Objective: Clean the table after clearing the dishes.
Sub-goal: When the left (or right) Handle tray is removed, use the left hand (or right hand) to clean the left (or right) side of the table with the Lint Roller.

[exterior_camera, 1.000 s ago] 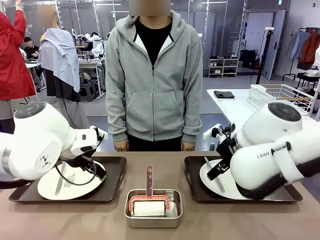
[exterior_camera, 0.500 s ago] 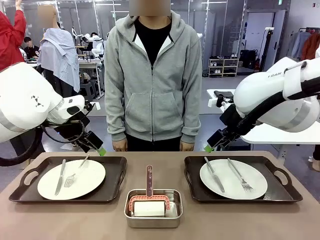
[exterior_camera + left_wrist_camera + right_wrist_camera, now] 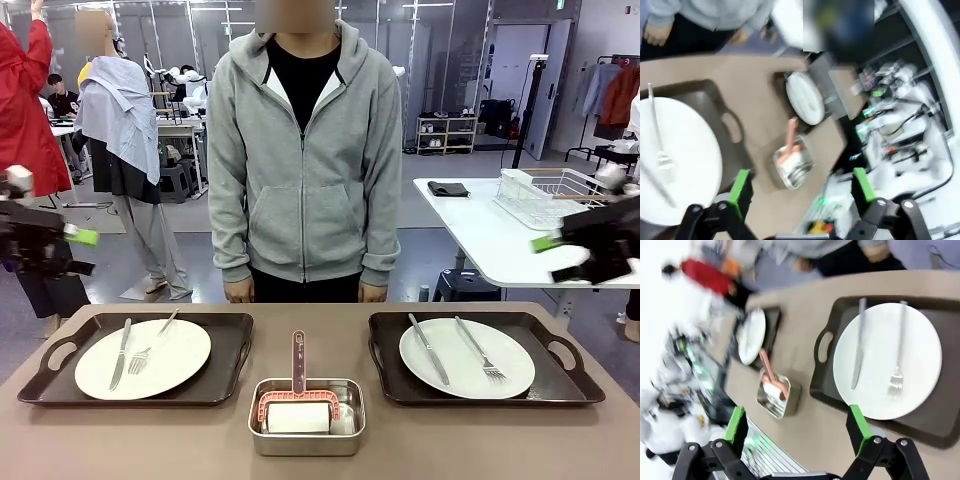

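**Dishes uncleared; both claws spread wide, empty, clear of the table.**

The table [image 3: 130, 445] carries a left tray [image 3: 236, 345] and a right tray [image 3: 384, 345]. Each holds a white plate, left [image 3: 180, 362] and right [image 3: 466, 380], with a knife and fork lying loose on it. A steel pan [image 3: 305, 442] with a pink-handled roller [image 3: 298, 360] sits between the trays, near the robot's edge. The left gripper [image 3: 800, 182] and right gripper [image 3: 796, 415] hang above the table's outer ends, holding nothing. A person [image 3: 305, 150] stands close at the far edge. Risks: a tray lifted by one handle would likely tilt, sliding its plate and shedding the cutlery. A hasty descent could strike a tray rim. A tray swung outward could reach the person or clip the pan.
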Controlling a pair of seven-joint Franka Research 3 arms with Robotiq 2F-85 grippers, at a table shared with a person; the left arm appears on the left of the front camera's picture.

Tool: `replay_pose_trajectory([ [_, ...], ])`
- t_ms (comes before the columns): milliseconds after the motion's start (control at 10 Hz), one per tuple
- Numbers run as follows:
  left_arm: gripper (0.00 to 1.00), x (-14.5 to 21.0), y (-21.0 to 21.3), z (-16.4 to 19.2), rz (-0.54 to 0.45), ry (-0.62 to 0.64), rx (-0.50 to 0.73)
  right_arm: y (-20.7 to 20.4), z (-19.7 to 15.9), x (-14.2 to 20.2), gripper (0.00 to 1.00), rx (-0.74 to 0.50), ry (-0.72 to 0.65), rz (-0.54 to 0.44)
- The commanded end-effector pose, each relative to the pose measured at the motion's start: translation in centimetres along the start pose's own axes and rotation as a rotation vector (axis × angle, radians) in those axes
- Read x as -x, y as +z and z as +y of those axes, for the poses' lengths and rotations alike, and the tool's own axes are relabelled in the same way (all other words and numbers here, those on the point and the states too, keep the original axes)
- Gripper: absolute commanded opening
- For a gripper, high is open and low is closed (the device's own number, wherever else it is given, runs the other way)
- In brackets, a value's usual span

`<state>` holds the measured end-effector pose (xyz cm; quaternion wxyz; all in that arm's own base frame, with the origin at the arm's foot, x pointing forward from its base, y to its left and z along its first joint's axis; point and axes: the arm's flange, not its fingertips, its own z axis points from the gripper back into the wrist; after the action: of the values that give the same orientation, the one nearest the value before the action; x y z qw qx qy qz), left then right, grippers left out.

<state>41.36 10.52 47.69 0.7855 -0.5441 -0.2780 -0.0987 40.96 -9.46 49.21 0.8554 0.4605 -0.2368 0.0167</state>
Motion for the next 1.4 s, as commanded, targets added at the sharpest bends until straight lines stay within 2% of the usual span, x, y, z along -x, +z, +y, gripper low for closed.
replay_pose_trajectory([
  [0, 1.0, 1.7, 3.5, 2.8, -0.206, 0.12, 0.077, 4.4, -4.2, 1.9, 1.0, -0.09, -0.121, -0.228],
  [200, 1.0, 6.0, 10.7, 4.4, -0.48, 0.253, -0.025, 12.2, -10.6, 6.1, 1.0, -0.149, -0.3, -0.489],
  [400, 1.0, 9.4, 14.3, 4.2, -0.596, 0.296, -0.105, 15.1, -12.6, 9.3, 1.0, -0.154, -0.358, -0.61],
  [500, 1.0, 9.4, 14.0, 3.8, -0.594, 0.287, -0.133, 14.7, -12.4, 9.1, 1.0, -0.113, -0.331, -0.613],
  [600, 1.0, 9.2, 15.5, 6.0, -0.53, 0.287, -0.065, 16.5, -12.7, 9.3, 1.0, -0.129, -0.406, -0.572],
  [1300, 1.0, 9.2, 15.5, 6.0, -0.53, 0.287, -0.065, 16.5, -12.7, 9.3, 1.0, -0.129, -0.406, -0.572],
])
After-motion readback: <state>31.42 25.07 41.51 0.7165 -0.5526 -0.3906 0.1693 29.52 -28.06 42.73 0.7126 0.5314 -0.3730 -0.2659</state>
